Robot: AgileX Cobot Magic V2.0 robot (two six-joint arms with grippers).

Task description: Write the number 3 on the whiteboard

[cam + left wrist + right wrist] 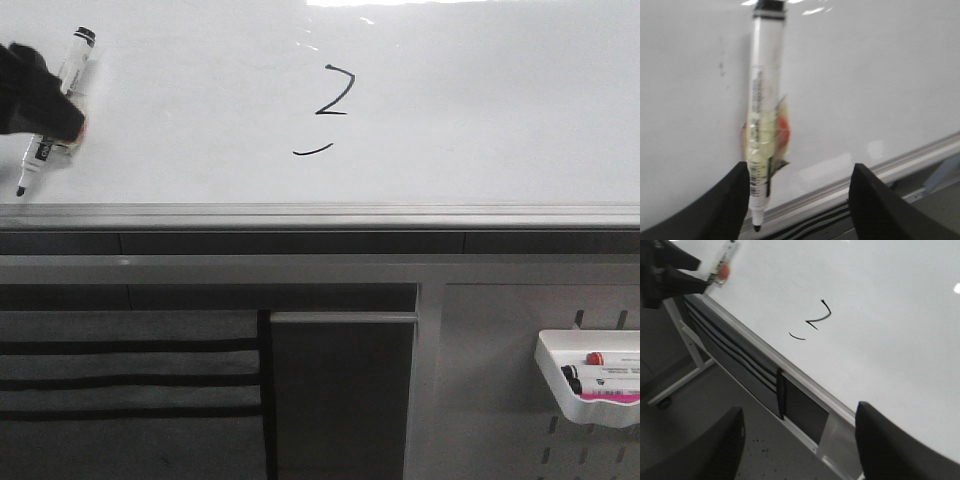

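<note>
We read the left claw (45,105) as parked well to the left of the number 3 (330,108), by the marker (52,100) stuck to the whiteboard clear of the strokes. The marker hangs with its writing tip pointing down towards the grey rail (320,213), tilted a little, its cap end higher against the whiteboard (480,100).

The number 3 sits near the middle of the board, above the rail: a zigzag with a short curved dash beneath it, the two not joined. We judge the figure only roughly done, more like a 2 than a 3.

The left wrist view shows what the front view hides. There the marker (762,125) lies near one black finger (725,205), fixed to the whiteboard with a wad of yellowish tape (765,135), while the other finger (885,205) stands well apart from it. So the left claw (800,210) is wide open and the marker is taped to the whiteboard, not pinched.

The right wrist view looks across the board from the other side, showing the number 3 (812,322) and the left claw beyond it. The right claw (800,445) has its fingers spread wide, holding nothing. Only the front view shows the marker tray (590,390) on the pegboard below the rail, far right of the number.
</note>
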